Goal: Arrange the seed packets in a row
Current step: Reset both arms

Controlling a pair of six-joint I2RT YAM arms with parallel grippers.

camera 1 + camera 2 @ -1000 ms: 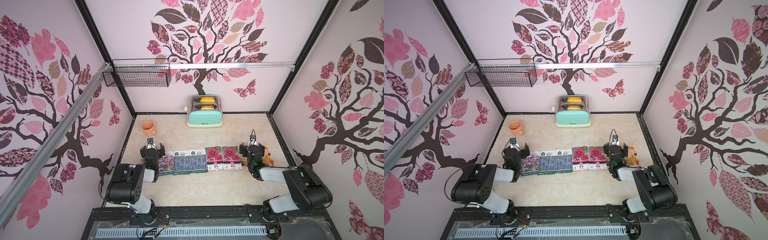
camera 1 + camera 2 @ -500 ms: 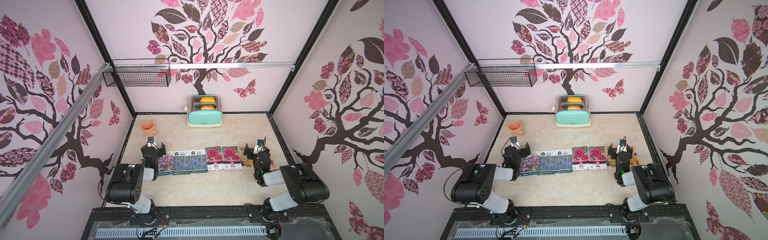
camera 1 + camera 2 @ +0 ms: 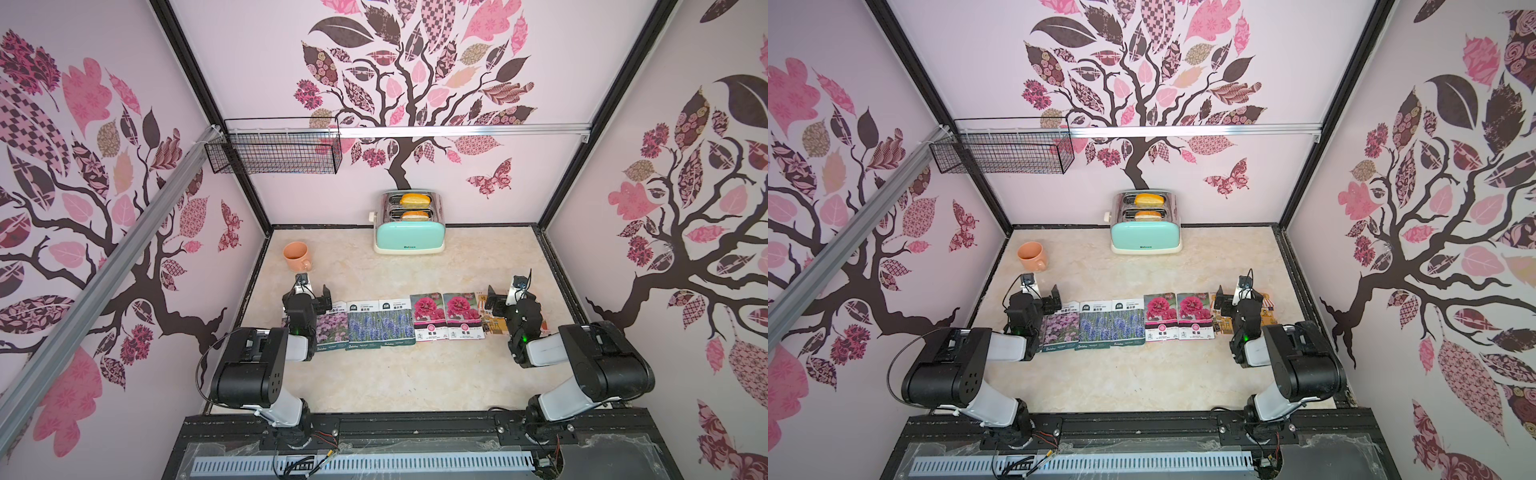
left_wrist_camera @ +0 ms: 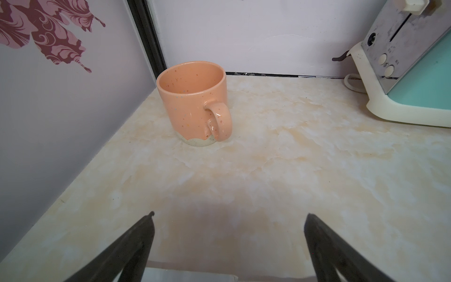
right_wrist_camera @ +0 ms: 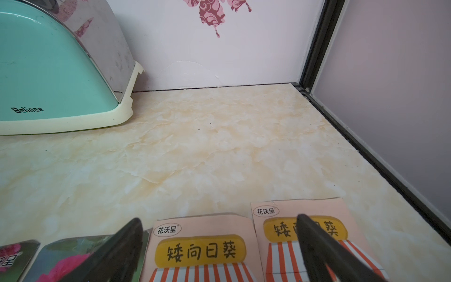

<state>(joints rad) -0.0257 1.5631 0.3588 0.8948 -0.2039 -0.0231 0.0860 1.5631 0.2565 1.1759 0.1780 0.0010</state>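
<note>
The seed packets lie flat in a row across the table in both top views: a pink-purple flower packet [image 3: 331, 328], two lavender ones [image 3: 380, 326], two magenta ones [image 3: 444, 316] and two orange shopfront packets [image 3: 492, 326] partly under my right arm. My left gripper [image 3: 309, 297] hovers open at the row's left end, with only a packet edge [image 4: 190, 274] below its empty fingers [image 4: 146, 234]. My right gripper [image 5: 219, 218] is open above two orange shopfront packets [image 5: 200, 251] [image 5: 324, 207] lying side by side, gripping nothing.
A mint toaster [image 3: 409, 237] with bread stands at the back wall. An orange mug [image 3: 296, 255] sits at the back left, just beyond my left gripper. A wire basket [image 3: 274, 151] hangs on the back wall. Side walls close in on both ends of the row.
My right gripper has turned slightly over the orange packets. The left arm and the packets have stayed put.
</note>
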